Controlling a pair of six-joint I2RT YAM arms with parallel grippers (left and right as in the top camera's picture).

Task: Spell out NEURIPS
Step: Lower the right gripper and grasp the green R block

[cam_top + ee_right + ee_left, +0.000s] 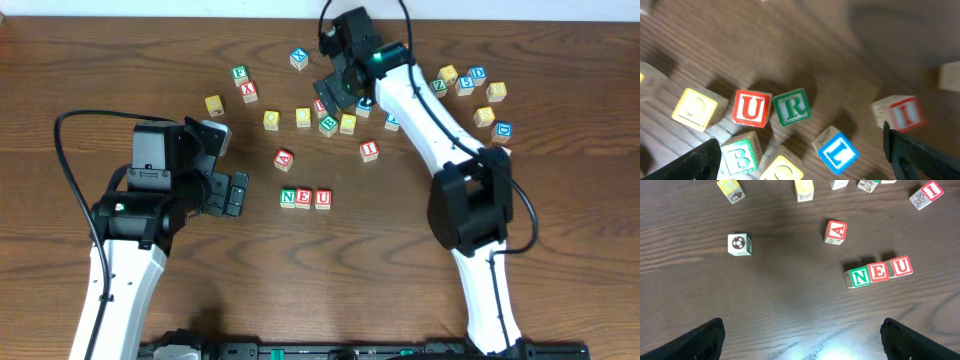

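Overhead. We are looking down on a brown wooden surface. The N cube, E cube and U cube are sitting in a row near the middle, on the near side of the scattered cubes. The left pincer is lying just left of that row without touching it, fingers spread, carrying nothing. The right pincer is hanging over the far cluster of cubes. A red A cube is sitting alone just beyond the row. The red I cube is resting farther right, at the near edge of the cluster.

Left wrist. We are seeing the left pincer with both dark fingertips wide apart at the bottom corners and only bare wood between them. The row is reading green N cube, red E cube, red U cube, slightly slanted, with a small gap between E and U. The A cube is standing apart from it. A ball cube with a football picture is sitting alone to the left.

Right wrist. The right pincer is gaping wide and gripping nothing. Between its fingertips the green R cube is sitting, touching the other U cube on its left. A blue L cube, a green B cube and a yellow cube are crowding around them. The I cube is showing blurred at the right, apart from the rest.
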